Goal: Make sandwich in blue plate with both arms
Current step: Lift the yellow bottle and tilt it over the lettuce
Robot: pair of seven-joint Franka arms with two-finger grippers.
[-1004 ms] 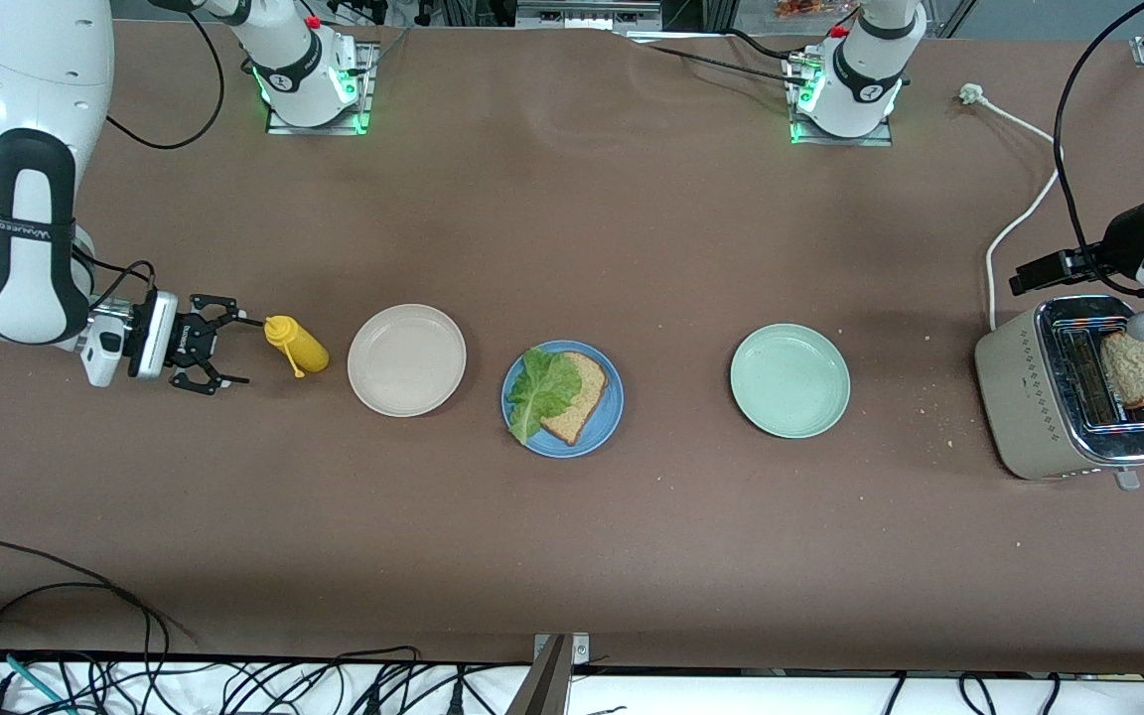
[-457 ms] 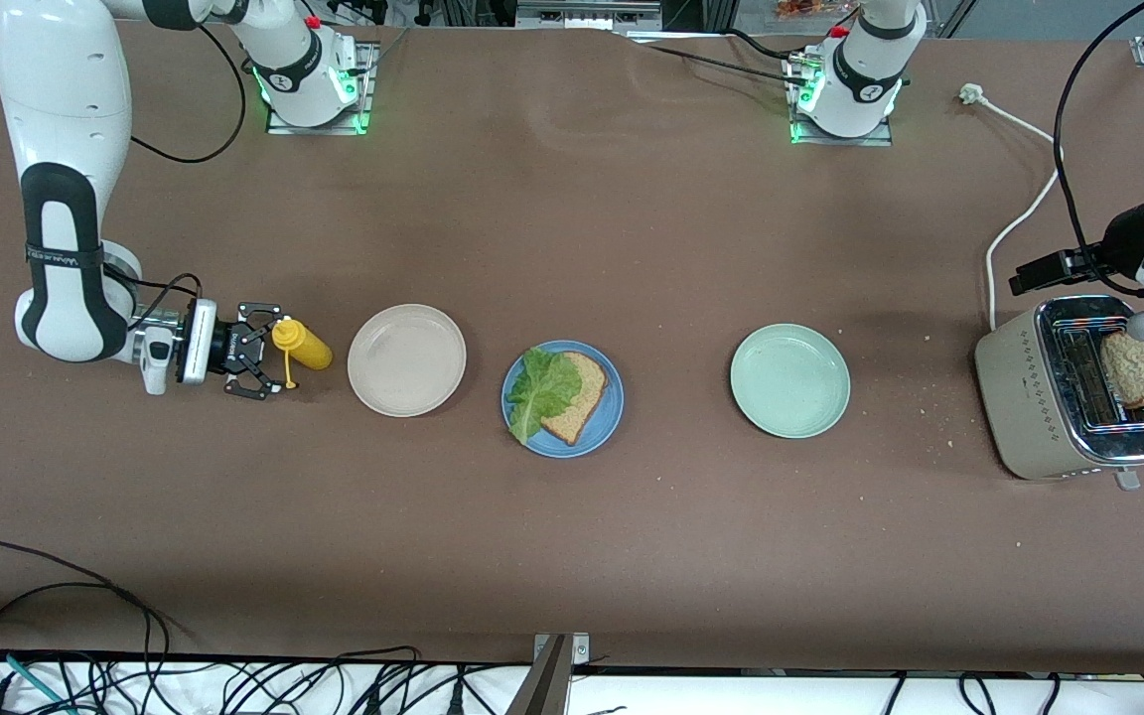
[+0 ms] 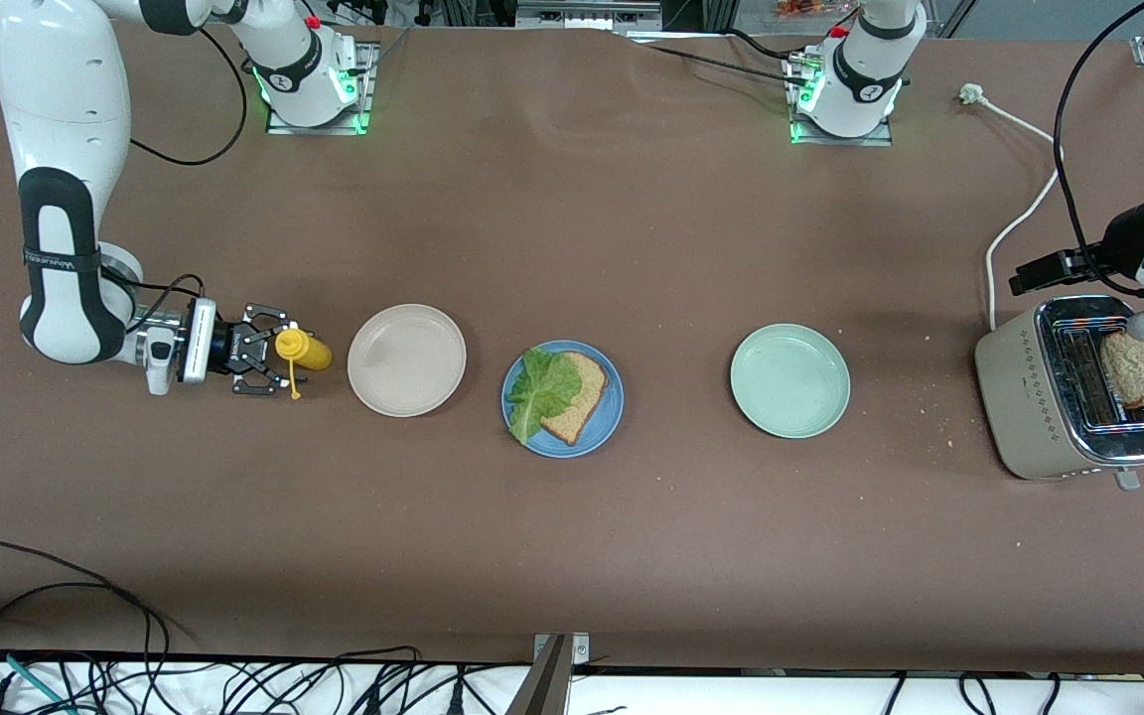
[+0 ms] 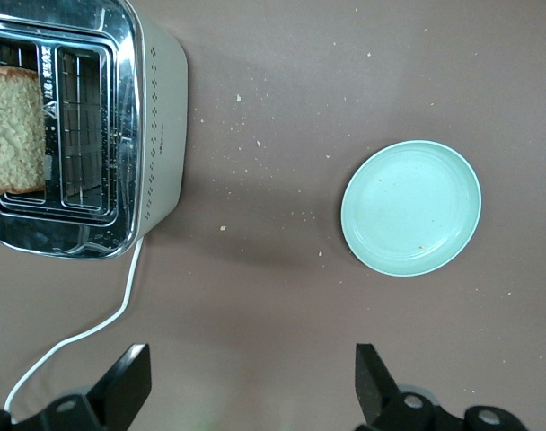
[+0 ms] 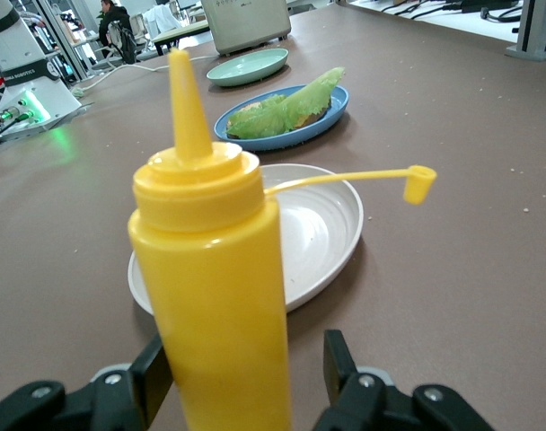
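Blue plate (image 3: 562, 399) at mid-table, between beige plate (image 3: 406, 359) and pale green plate (image 3: 789, 380) — one toast slice (image 3: 580, 393) on it, lettuce leaf (image 3: 542, 387) draped over.

Right gripper (image 3: 267, 363) low at the right arm's end of the table, jaws straddling the yellow squeeze bottle (image 3: 302, 350), one side visibly not touching.

Left gripper (image 4: 251, 391) over the toaster (image 3: 1073, 389) at the left arm's end, fingers spread wide, holding nothing; second toast slice (image 3: 1134, 368) standing in a slot.

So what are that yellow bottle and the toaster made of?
The yellow bottle looks like soft, smooth plastic: evenly coloured, slightly glossy, with a thin tethered cap. The toaster seems to have matte cream sides, plastic or painted metal, and its mirror-bright top suggests polished metal.
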